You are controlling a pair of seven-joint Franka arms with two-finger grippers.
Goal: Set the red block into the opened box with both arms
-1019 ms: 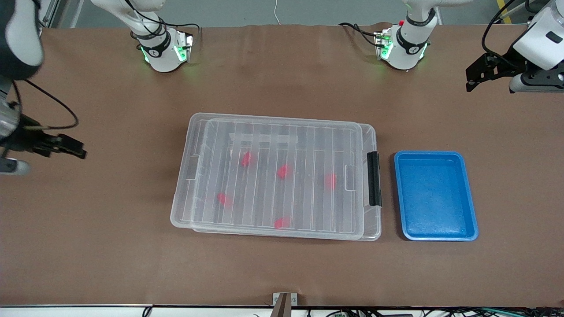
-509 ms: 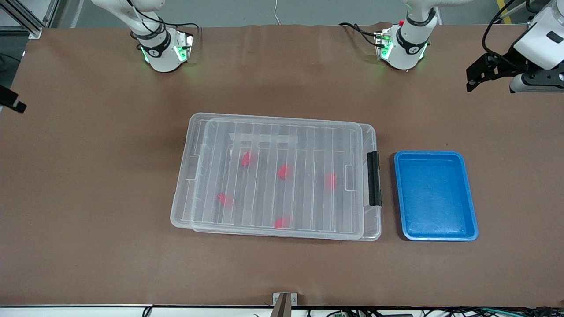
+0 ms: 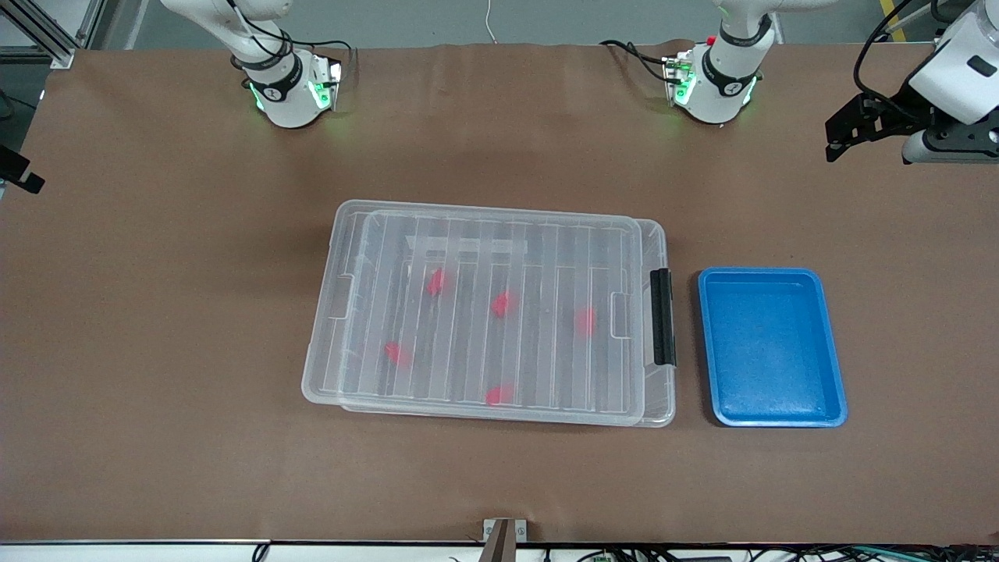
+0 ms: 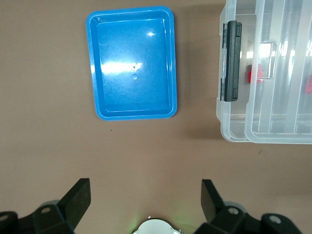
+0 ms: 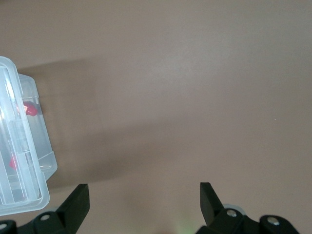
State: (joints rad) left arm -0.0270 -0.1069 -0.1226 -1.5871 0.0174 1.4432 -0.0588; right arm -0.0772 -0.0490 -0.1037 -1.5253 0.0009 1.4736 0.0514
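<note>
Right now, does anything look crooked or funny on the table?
Yes. The ribbed lid sits crooked on the box, slid toward the right arm's end, so the box's rim shows at the latch end. Five red blocks lie under it.

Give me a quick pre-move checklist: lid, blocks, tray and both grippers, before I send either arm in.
1. Lid on the box: lies on top, shifted toward the right arm's end. Box opened: not ok.
2. Black latch: engaged or free, cannot tell.
3. Red blocks: five show under the lid, none outside. Ready to pick: not ok.
4. Blue tray: empty, beside the box's latch end, apart from it: ok.
5. Left gripper: open, empty, over bare table near the tray: ok.
6. Right gripper: open, empty, over bare table off the box's other short end: ok.
</note>
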